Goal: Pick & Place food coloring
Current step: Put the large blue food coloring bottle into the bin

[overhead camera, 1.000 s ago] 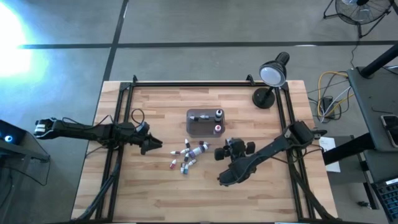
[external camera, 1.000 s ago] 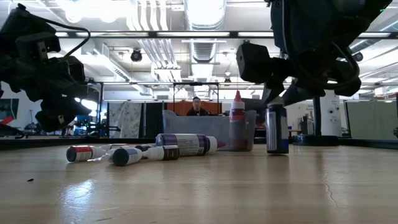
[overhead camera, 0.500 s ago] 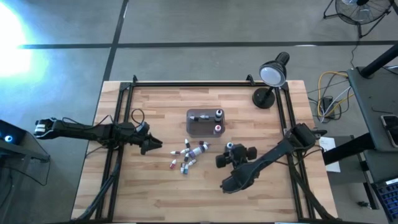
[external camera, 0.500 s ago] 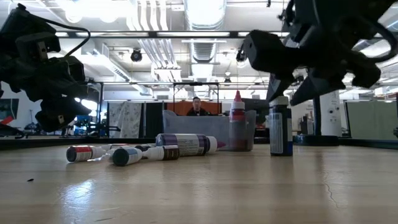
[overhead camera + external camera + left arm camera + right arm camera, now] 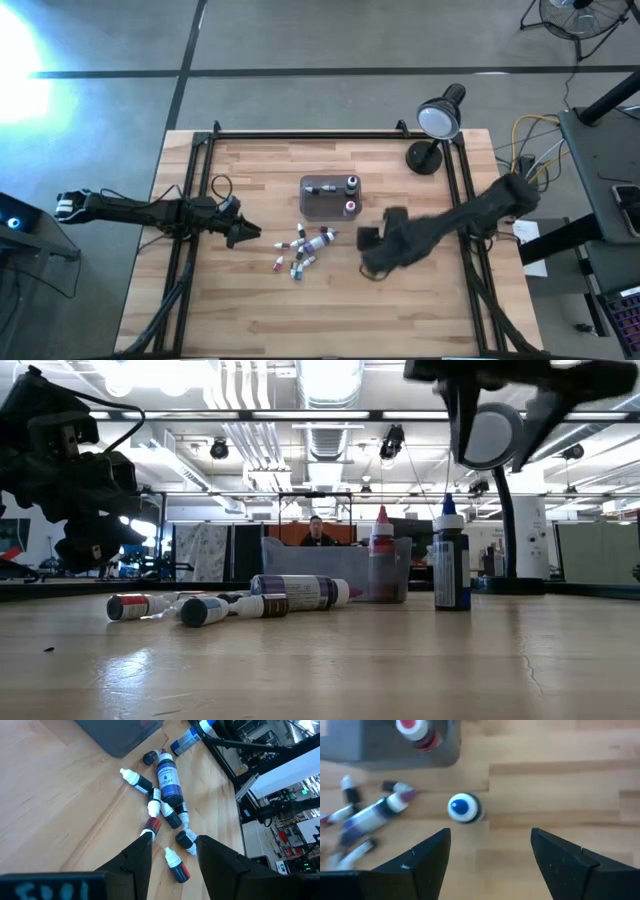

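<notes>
The left pincer (image 5: pixel 248 234) hangs released beside the heap of food coloring (image 5: pixel 302 250). The low view shows 1 blue bottle (image 5: pixel 451 565) upright beneath the released right pincer (image 5: pixel 490 855), on the wooden table (image 5: pixel 420 310), with a person (image 5: pixel 317 531) behind.

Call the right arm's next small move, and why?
Probably swing toward the pile of lying bottles for another. The right gripper is open above the blue-capped bottle, which stands upright, apart from the tray, so that bottle looks released.

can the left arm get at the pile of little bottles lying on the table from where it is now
Probably yes. The left gripper is open, hovering beside the pile of lying bottles, with only bare wood between them. The right gripper is open, off on the far side.
</notes>
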